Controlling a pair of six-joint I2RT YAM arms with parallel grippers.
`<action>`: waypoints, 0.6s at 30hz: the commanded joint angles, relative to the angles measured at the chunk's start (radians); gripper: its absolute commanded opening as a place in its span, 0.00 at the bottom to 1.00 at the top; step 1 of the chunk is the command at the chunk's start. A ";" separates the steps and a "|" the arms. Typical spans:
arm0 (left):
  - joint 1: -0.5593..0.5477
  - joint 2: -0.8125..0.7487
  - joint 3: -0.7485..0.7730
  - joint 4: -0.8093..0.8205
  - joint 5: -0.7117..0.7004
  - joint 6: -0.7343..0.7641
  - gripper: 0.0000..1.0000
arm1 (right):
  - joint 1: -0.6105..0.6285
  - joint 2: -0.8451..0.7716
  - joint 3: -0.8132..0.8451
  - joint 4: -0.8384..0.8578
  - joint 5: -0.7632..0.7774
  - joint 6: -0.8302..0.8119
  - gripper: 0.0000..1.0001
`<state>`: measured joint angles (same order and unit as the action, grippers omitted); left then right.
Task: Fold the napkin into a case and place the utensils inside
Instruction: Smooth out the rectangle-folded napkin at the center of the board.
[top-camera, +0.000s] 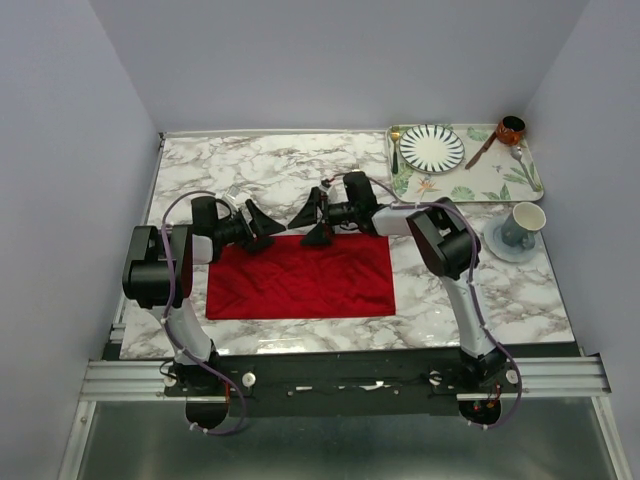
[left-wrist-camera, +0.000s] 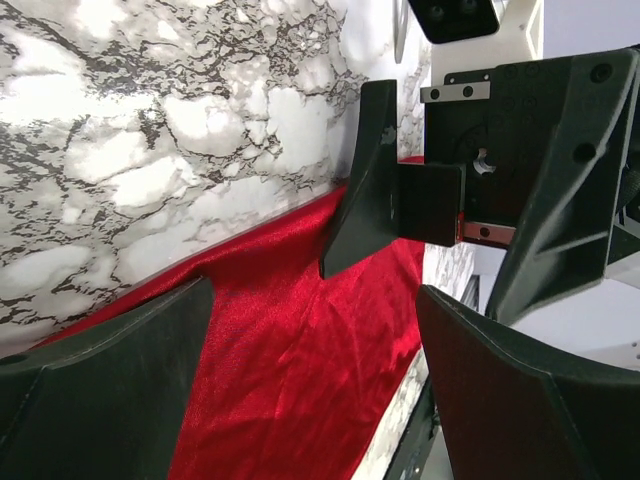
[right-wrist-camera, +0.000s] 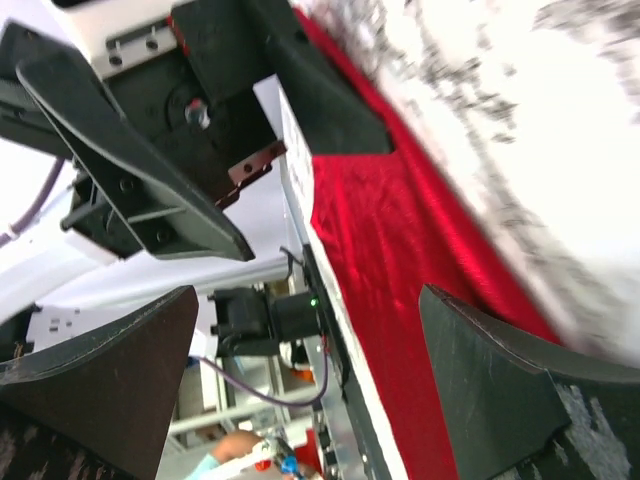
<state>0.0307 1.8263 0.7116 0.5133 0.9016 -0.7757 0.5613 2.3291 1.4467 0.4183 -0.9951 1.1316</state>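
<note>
- The napkin (top-camera: 300, 280) lies flat and creased toward 6 o'clock on the marble table (top-camera: 240, 165), folded in half.
- The left gripper (top-camera: 266, 226) hovers at the napkin's 12 o'clock edge, jaws spread wide, nothing between them.
- The right gripper (top-camera: 310, 224) faces it nose to nose from its 3 o'clock side, likewise wide apart and empty.
- A silver utensil (top-camera: 519, 162) sits on the floral tray (top-camera: 495, 185) up at 2 o'clock, well apart from the cloth.

One napkin (top-camera: 300, 280), one plate (top-camera: 432, 148), two cups (top-camera: 511, 129) (top-camera: 522, 224) (one saucered).
</note>
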 joint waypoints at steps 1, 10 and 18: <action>0.015 0.028 -0.021 -0.022 -0.073 0.030 0.99 | -0.029 0.036 -0.037 0.034 0.063 0.023 1.00; 0.061 0.057 -0.014 -0.071 -0.053 0.065 0.99 | -0.130 -0.036 -0.179 -0.028 -0.036 -0.133 1.00; 0.078 0.057 -0.012 -0.094 -0.050 0.087 0.99 | -0.224 -0.094 -0.249 -0.157 -0.096 -0.323 1.00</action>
<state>0.0795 1.8408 0.7113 0.5156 0.9253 -0.7593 0.3939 2.2459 1.2682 0.3950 -1.0649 0.9779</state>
